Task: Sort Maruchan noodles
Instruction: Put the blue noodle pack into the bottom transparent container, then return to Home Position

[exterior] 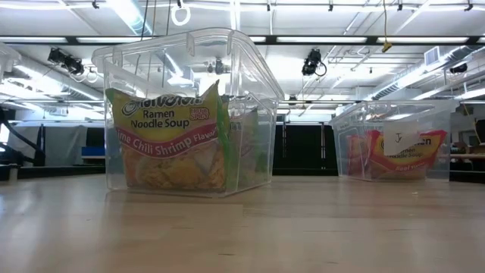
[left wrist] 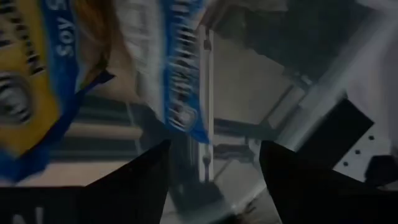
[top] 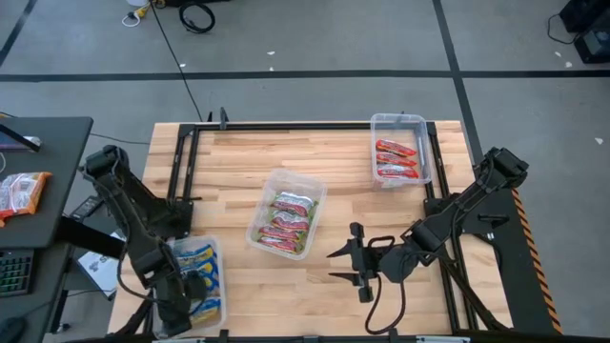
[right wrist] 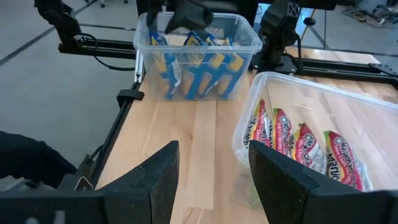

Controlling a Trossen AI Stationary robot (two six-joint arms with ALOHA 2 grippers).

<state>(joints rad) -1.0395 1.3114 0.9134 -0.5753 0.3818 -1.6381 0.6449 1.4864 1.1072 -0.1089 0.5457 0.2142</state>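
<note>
Blue-and-yellow noodle packets [top: 198, 276] [right wrist: 199, 65] stand in a clear tub [top: 212, 243] at the table's near left corner. My left gripper [top: 191, 286] [left wrist: 214, 146] hangs open over that tub, with the packets [left wrist: 37, 81] close in front of its fingers. Green-pink packets [top: 286, 221] [exterior: 170, 136] [right wrist: 298, 146] fill the middle tub [top: 286, 174]. Red-and-white packets [top: 396, 160] [exterior: 394, 152] lie in the far right tub [top: 398, 119]. My right gripper [top: 332, 266] [right wrist: 214, 149] is open and empty, over bare wood just right of the middle tub.
Black frame rails [top: 181, 162] run along the table's left, far and right edges. Bare wood [top: 276, 286] lies between the near left tub and my right gripper. A side desk [top: 38, 191] left of the table carries an orange packet and a keyboard.
</note>
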